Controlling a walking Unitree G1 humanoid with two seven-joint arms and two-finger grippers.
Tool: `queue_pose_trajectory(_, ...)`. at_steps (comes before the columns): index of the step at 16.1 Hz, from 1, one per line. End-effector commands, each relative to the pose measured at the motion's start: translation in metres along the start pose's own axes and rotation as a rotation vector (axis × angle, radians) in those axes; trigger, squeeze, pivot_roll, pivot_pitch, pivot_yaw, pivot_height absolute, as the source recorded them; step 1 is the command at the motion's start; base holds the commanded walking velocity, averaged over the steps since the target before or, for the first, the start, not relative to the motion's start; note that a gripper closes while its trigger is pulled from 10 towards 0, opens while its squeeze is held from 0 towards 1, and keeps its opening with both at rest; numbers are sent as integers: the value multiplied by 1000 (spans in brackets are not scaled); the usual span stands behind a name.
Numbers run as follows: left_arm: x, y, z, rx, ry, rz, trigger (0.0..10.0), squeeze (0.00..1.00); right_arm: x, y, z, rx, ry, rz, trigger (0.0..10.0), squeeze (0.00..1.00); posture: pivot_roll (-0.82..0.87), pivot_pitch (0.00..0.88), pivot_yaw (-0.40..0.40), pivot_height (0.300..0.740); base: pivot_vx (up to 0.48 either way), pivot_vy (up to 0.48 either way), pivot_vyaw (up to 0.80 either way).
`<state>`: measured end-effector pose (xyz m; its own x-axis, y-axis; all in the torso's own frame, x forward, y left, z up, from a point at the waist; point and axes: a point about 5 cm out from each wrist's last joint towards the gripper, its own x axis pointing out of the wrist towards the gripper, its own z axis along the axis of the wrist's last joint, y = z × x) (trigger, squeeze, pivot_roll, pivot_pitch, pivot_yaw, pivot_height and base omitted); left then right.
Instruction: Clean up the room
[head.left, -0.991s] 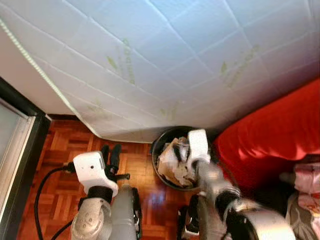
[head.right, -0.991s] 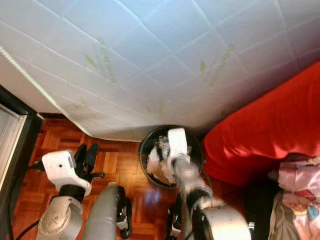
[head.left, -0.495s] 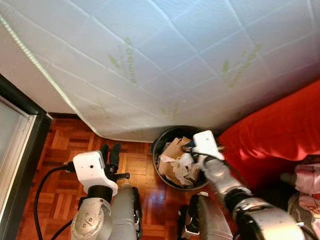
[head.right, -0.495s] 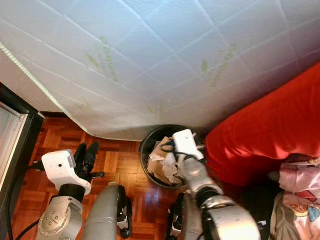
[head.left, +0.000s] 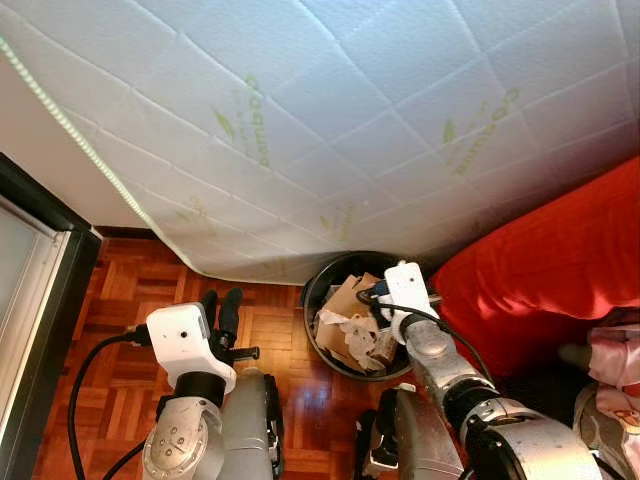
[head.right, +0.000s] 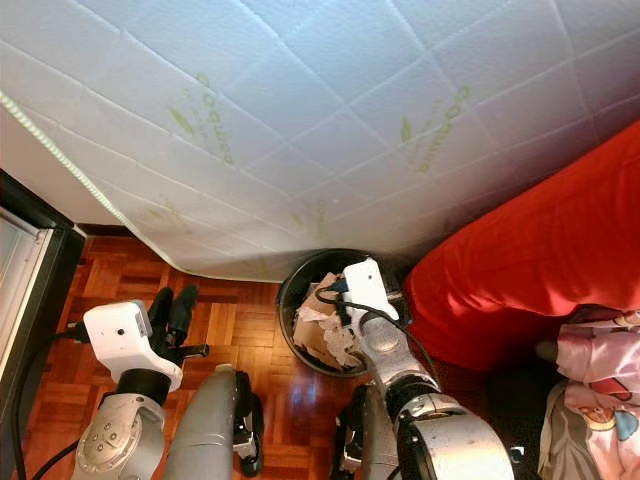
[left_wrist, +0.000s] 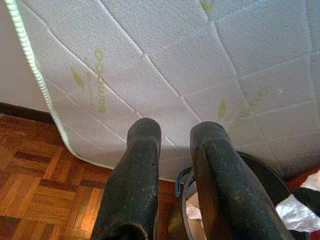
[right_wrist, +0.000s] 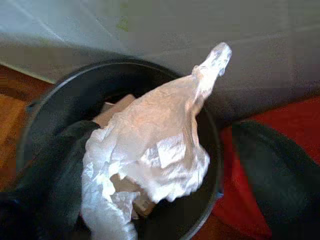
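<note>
A black round bin (head.left: 311, 292) stands on the parquet against the leaning white mattress, holding cardboard and crumpled paper (head.left: 350, 325). My right gripper (head.left: 377, 300) hangs over the bin's right side. In the right wrist view its black fingers (right_wrist: 280, 170) are spread wide, and a crumpled white plastic wrapper (right_wrist: 150, 150) sits between them above the bin's mouth (right_wrist: 65, 85). Whether the wrapper still touches a finger is unclear. My left gripper (head.left: 221, 303) is held higher, to the left of the bin, with its fingers (left_wrist: 142, 170) apart and nothing between them.
The white quilted mattress (head.left: 350, 100) fills the back. Red bedding (head.left: 550, 260) presses against the bin's right side, with pink clothing (head.left: 615, 370) beyond it. A dark frame (head.left: 40, 300) borders the parquet floor (head.left: 120, 290) on the left.
My right gripper swung from the bin's middle towards its right rim, then came back slightly left. The left arm has not moved.
</note>
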<state>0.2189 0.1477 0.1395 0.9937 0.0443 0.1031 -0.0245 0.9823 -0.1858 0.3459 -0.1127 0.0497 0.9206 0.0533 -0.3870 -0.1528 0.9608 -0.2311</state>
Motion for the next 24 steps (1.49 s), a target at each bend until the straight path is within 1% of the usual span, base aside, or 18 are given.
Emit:
queue_pose_trajectory(1,-4,0,-1,11,19,2,10000,0,-4,3,-19,11,71,12,10000,1000,246,385,-53,657,0,0,0)
queue_pose_trajectory(2,-4,0,-2,10,20,2,10000,0,-6,6,-30,43,146,37,10000,1000,246,385,-53,657,0,0,0)
queue_pose_trajectory(3,-4,-1,-2,9,20,0,10000,0,-8,8,-35,53,185,45,10000,1000,246,385,-53,657,0,0,0)
queue_pose_trajectory(4,-4,-1,-1,8,20,-3,10000,0,-9,7,-40,27,211,40,10000,1000,248,386,-51,657,0,0,0)
queue_pose_trajectory(6,-4,-1,-1,8,21,-6,10000,0,-10,5,-44,29,233,29,10000,1000,250,388,-50,657,0,0,0)
queue_pose_trajectory(8,-5,-1,-1,9,22,-7,10000,0,-11,7,-49,4,269,52,10000,1000,250,388,-50,657,0,0,0)
queue_pose_trajectory(11,-5,-2,-1,8,26,-14,10000,0,-17,16,-62,-86,352,145,10000,1000,249,394,-46,657,0,0,0)
queue_pose_trajectory(12,-6,-2,-1,7,27,-16,10000,0,-19,18,-66,-100,377,167,10000,1000,249,395,-47,657,0,0,0)
queue_pose_trajectory(13,-6,-2,-1,7,29,-17,10000,0,-20,19,-68,-128,389,183,10000,1000,249,395,-47,657,0,0,0)
queue_pose_trajectory(15,-6,-3,-1,7,30,-19,10000,0,-21,24,-70,-149,408,227,10000,1000,249,396,-45,657,0,0,0)
queue_pose_trajectory(17,-7,-3,-1,7,34,-22,10000,0,-23,32,-69,-214,421,304,10000,1000,251,401,-43,657,0,0,0)
queue_pose_trajectory(18,-7,-3,-1,7,37,-23,10000,0,-23,37,-68,-225,422,337,10000,1000,251,400,-43,657,0,0,0)
queue_pose_trajectory(19,-7,-3,-1,7,38,-23,10000,0,-21,37,-64,-219,398,323,10000,1000,251,400,-43,657,0,0,0)
queue_pose_trajectory(20,-7,-3,-1,8,35,-22,10000,0,-9,41,-21,-102,135,271,10000,1000,253,399,-44,657,0,0,0)
queue_pose_trajectory(21,-7,-3,0,9,33,-20,10000,0,-4,39,0,-34,11,241,10000,1000,257,402,-43,657,0,0,0)
queue_pose_trajectory(22,-7,-2,0,10,30,-17,10000,0,-2,35,10,-18,-39,201,10000,0,250,399,-45,657,0,0,0)
queue_pose_trajectory(23,-7,-2,1,10,29,-17,10000,0,-4,33,-6,-91,47,199,10000,0,251,395,-44,657,0,0,0)
queue_pose_trajectory(24,-7,-3,1,11,28,-18,10000,0,-8,29,-26,-217,147,188,10000,0,253,394,-44,657,0,0,0)
